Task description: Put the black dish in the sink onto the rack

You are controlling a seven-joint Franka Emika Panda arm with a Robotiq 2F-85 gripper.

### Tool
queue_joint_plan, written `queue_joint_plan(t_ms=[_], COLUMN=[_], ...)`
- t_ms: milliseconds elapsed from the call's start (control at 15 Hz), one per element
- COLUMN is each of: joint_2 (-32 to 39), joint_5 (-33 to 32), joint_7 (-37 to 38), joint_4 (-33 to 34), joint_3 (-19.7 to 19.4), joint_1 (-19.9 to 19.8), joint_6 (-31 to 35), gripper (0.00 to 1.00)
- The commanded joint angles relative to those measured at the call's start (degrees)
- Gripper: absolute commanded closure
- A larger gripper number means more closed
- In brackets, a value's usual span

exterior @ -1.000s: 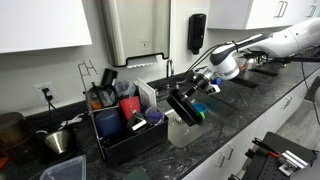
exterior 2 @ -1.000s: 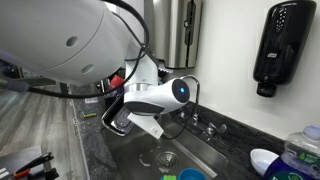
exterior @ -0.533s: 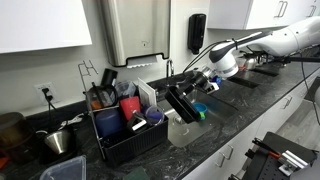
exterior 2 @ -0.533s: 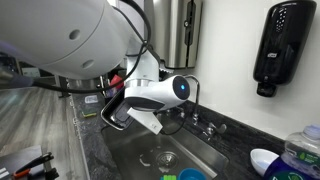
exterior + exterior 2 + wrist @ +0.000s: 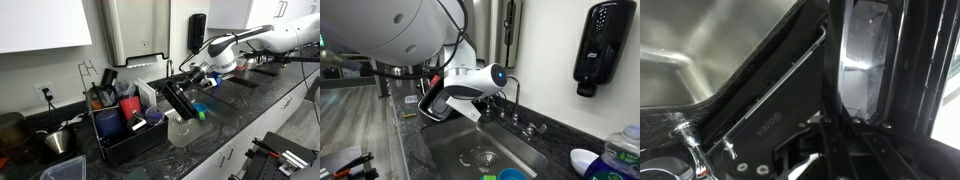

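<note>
My gripper [image 5: 192, 82] is shut on the rim of the black dish [image 5: 178, 101] and holds it tilted in the air above the sink [image 5: 460, 150], just beside the rack [image 5: 128, 138]. The rack holds a red cup, a dark blue container and utensils. In an exterior view the gripper [image 5: 452, 98] and the black dish [image 5: 432, 108] hang clear of the basin. In the wrist view the black dish [image 5: 865, 60] fills most of the picture, with the sink [image 5: 700, 50] behind it; the fingers are visible at the bottom.
A chrome faucet [image 5: 516, 95] stands behind the sink. A clear glass bowl [image 5: 182, 131] sits on the counter in front of the rack. A small blue bowl [image 5: 512, 175] lies in the basin. A soap dispenser [image 5: 599, 47] hangs on the wall. Metal bowls [image 5: 60, 140] stand beyond the rack.
My gripper has lifted the black dish higher out of the sink and moved it toward the rack.
</note>
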Motion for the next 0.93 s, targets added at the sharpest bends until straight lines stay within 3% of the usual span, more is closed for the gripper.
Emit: queue_joint_plan(t_ms=[0,867], joint_2=[-1.2,-1.8], joint_5=[0.9,0.1], joint_7=[-2.3,-2.2], joint_4=[-1.4,-3.1], joint_3=[2.3,8.0], joint_1=[-1.9,-4.6], joint_6=[-1.8,-2.2], gripper=[0.98,0.98])
